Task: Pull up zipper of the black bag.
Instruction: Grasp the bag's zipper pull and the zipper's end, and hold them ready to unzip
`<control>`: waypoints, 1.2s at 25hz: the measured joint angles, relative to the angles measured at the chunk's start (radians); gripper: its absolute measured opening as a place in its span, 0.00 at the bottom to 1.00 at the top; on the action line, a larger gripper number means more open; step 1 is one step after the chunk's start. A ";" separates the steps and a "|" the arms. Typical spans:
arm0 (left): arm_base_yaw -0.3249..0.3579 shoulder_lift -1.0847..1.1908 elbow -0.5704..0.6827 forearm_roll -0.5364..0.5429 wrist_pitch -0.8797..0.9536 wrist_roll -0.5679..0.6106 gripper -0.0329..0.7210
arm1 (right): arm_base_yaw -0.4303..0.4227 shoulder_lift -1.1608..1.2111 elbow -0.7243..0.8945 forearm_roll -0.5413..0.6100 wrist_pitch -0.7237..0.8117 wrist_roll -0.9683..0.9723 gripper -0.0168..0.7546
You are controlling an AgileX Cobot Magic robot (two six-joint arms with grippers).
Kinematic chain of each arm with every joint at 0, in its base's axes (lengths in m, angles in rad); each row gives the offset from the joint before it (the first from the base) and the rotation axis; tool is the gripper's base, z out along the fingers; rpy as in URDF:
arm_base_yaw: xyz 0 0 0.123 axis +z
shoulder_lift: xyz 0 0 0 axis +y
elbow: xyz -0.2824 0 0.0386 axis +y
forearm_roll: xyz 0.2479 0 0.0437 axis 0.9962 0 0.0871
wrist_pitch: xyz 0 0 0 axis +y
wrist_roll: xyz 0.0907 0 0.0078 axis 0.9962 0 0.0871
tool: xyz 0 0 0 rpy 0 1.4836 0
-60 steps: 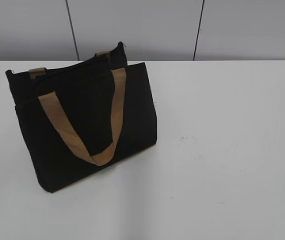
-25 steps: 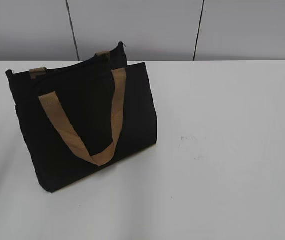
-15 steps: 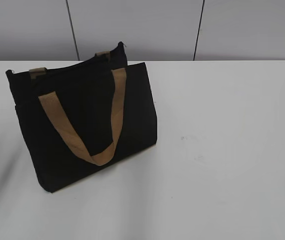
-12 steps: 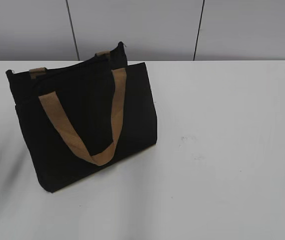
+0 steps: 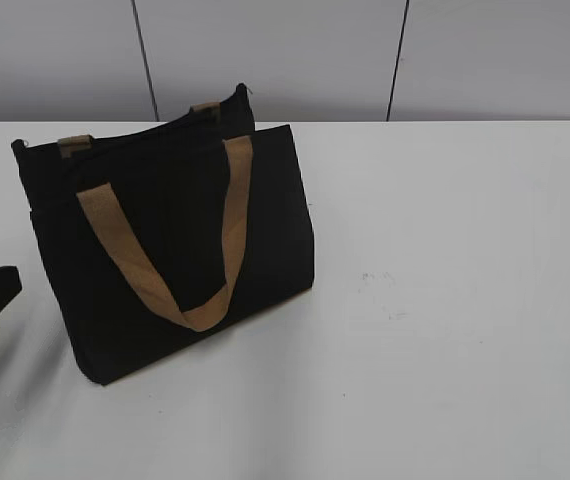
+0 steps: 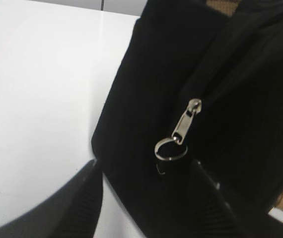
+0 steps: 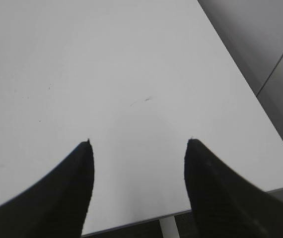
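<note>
Left gripper (image 6: pixel 144 166), jaws spread and empty, has newly entered at the black bag (image 5: pixel 170 250), framing the zipper (image 6: pixel 181 131) pull; right gripper (image 7: pixel 139 148) likewise spread, empty.

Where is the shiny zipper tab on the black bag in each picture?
Exterior view: the tab is too small to make out; the zipper runs along the top edge of the black bag.
Left wrist view: the silver pull tab hangs mid-frame, its ring just below.
Right wrist view: not in it, only the table.
Shared landmark: the white table.

Black bag (image 5: pixel 165 250) matt woven cloth; zipper (image 6: pixel 185 124) pull shiny metal; table (image 5: pixel 445 300) smooth white.
</note>
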 joint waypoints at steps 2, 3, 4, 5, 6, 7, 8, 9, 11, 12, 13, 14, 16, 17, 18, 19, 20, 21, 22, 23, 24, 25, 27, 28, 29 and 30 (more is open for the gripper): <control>-0.002 0.007 0.023 0.000 -0.017 -0.008 0.60 | 0.000 0.000 0.000 0.000 0.000 0.000 0.61; -0.003 0.012 0.030 0.006 -0.024 -0.012 0.60 | 0.000 0.000 0.000 0.000 0.000 0.000 0.61; -0.003 0.019 0.033 0.017 -0.030 -0.014 0.60 | 0.000 0.000 0.000 0.000 0.000 0.000 0.61; -0.003 0.027 0.035 0.037 -0.044 -0.017 0.60 | 0.000 0.000 0.000 0.000 0.000 0.000 0.61; -0.003 0.040 0.035 0.065 -0.056 -0.021 0.60 | 0.000 0.000 0.000 0.000 0.000 0.000 0.61; -0.003 0.055 0.035 0.089 -0.072 -0.025 0.59 | 0.000 0.000 0.000 0.000 0.000 0.000 0.61; -0.003 0.071 0.035 0.114 -0.088 -0.027 0.59 | 0.000 0.000 0.000 0.000 0.000 0.000 0.61; -0.003 0.093 0.035 0.132 -0.100 -0.029 0.59 | 0.000 0.000 0.000 0.000 0.000 0.000 0.61; -0.003 0.141 0.035 0.151 -0.121 -0.032 0.59 | 0.000 0.000 0.000 0.000 0.000 0.000 0.61; -0.003 0.169 0.035 0.158 -0.133 -0.033 0.59 | 0.000 0.000 0.000 0.000 0.000 0.000 0.61; -0.003 0.198 0.037 0.163 -0.152 -0.033 0.59 | 0.000 0.000 0.000 0.000 0.000 0.000 0.61; -0.003 0.227 0.037 0.167 -0.174 -0.033 0.59 | 0.000 0.000 0.000 0.000 0.000 0.000 0.61; -0.003 0.280 0.037 0.170 -0.224 -0.033 0.59 | 0.000 0.000 0.000 0.000 0.000 0.000 0.61; -0.003 0.308 0.037 0.170 -0.262 -0.033 0.59 | 0.000 0.000 0.000 0.000 0.000 0.000 0.61; -0.003 0.330 0.037 0.171 -0.306 -0.033 0.59 | 0.000 0.000 0.000 0.000 0.000 0.000 0.61; -0.003 0.356 0.037 0.171 -0.352 -0.033 0.59 | 0.000 0.000 0.000 0.000 0.000 0.000 0.61; -0.003 0.380 0.037 0.172 -0.398 -0.033 0.59 | 0.000 0.000 0.000 0.000 0.000 0.000 0.61; -0.003 0.399 0.037 0.174 -0.432 -0.033 0.59 | 0.000 0.000 0.000 0.000 0.000 0.000 0.61; -0.003 0.426 0.037 0.177 -0.465 -0.033 0.59 | 0.000 0.000 0.000 0.000 0.000 0.000 0.61; -0.003 0.445 0.037 0.180 -0.485 -0.033 0.59 | 0.000 0.000 0.000 0.000 0.000 0.000 0.61; -0.003 0.469 0.037 0.182 -0.505 -0.033 0.59 | 0.000 0.000 0.000 0.000 0.000 0.000 0.61; -0.003 0.494 0.037 0.184 -0.528 -0.033 0.59 | 0.000 0.000 0.000 0.000 0.000 0.000 0.61; -0.003 0.536 0.037 0.186 -0.565 -0.033 0.59 | 0.000 0.000 0.000 0.000 0.000 0.000 0.61; -0.003 0.561 0.037 0.187 -0.597 -0.033 0.59 | 0.000 0.000 0.000 0.000 0.000 0.000 0.61; -0.003 0.590 0.037 0.189 -0.631 -0.033 0.58 | 0.000 0.000 0.000 0.000 0.000 0.000 0.61; -0.003 0.609 0.037 0.196 -0.652 -0.033 0.58 | 0.000 0.000 0.000 0.000 0.000 0.000 0.61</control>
